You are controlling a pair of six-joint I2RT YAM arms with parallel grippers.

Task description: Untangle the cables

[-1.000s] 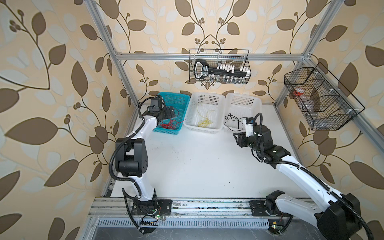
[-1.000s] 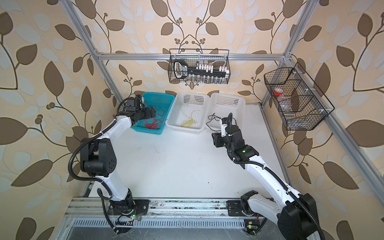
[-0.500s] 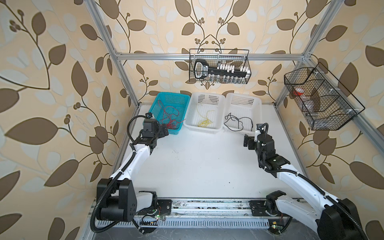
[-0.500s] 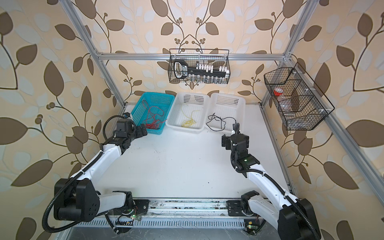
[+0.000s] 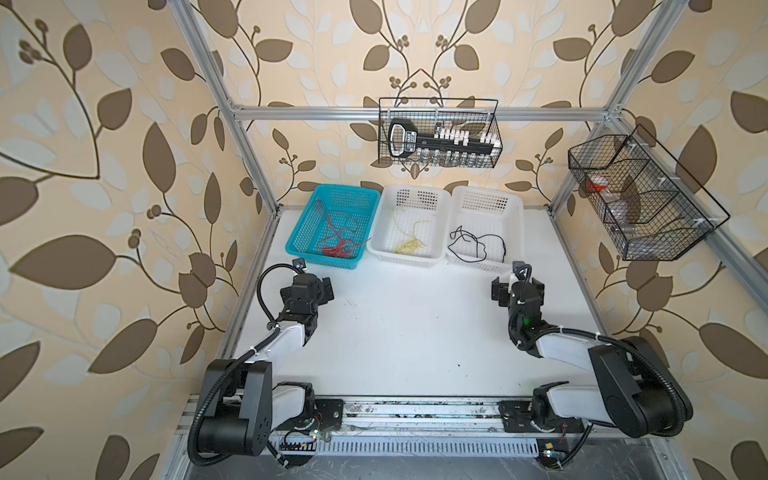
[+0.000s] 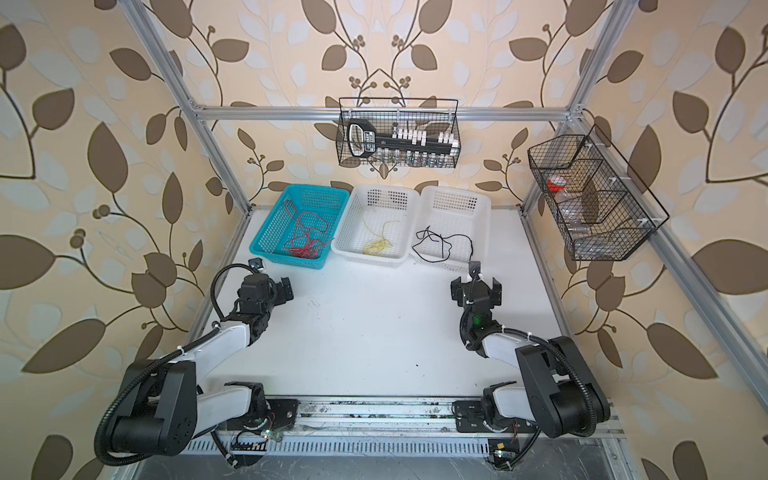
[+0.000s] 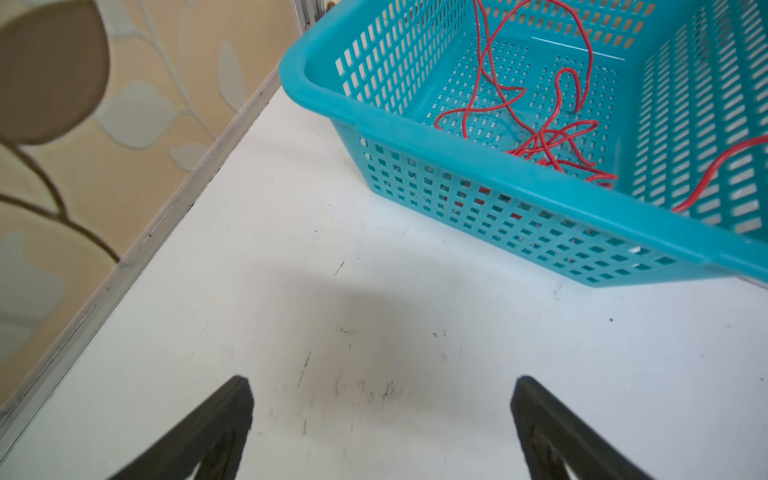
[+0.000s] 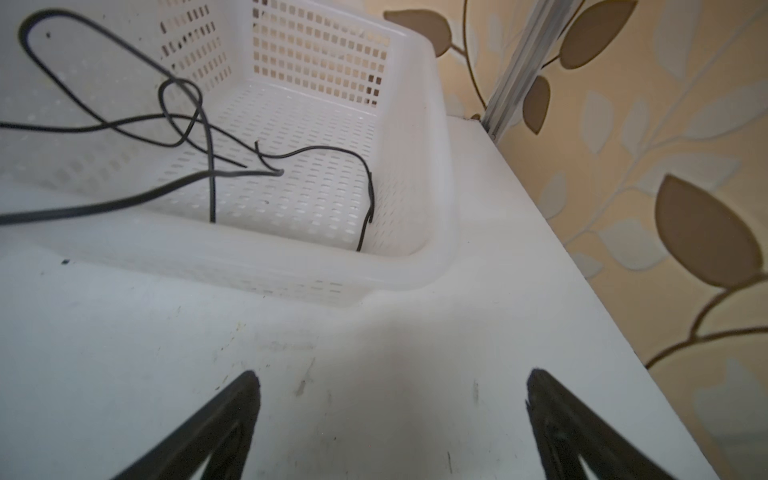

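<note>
The cables lie apart in three baskets at the back. A red cable (image 5: 336,245) (image 6: 305,245) (image 7: 540,141) curls in the teal basket (image 5: 320,262) (image 7: 498,208). Inside the middle white basket (image 5: 407,259) is a yellow cable (image 5: 409,245) (image 6: 376,245). A black cable (image 5: 486,236) (image 6: 453,236) (image 8: 212,187) loops in the right white basket (image 5: 511,216) (image 8: 407,166). My left gripper (image 5: 316,284) (image 6: 276,286) (image 7: 382,386) is open and empty over bare table, in front of the teal basket. My right gripper (image 5: 517,284) (image 6: 477,286) (image 8: 392,378) is open and empty in front of the right basket.
A black wire basket (image 5: 440,133) with a tool hangs on the back rail. Another wire basket (image 5: 640,199) hangs on the right wall. Aluminium frame posts (image 5: 249,149) stand at the table's corners, and the table's left edge (image 7: 124,257) runs close to my left gripper.
Both arms have drawn back from the baskets toward the front and come down lower. The right gripper's jaws have spread wide. The black cable still lies in the right basket.
</note>
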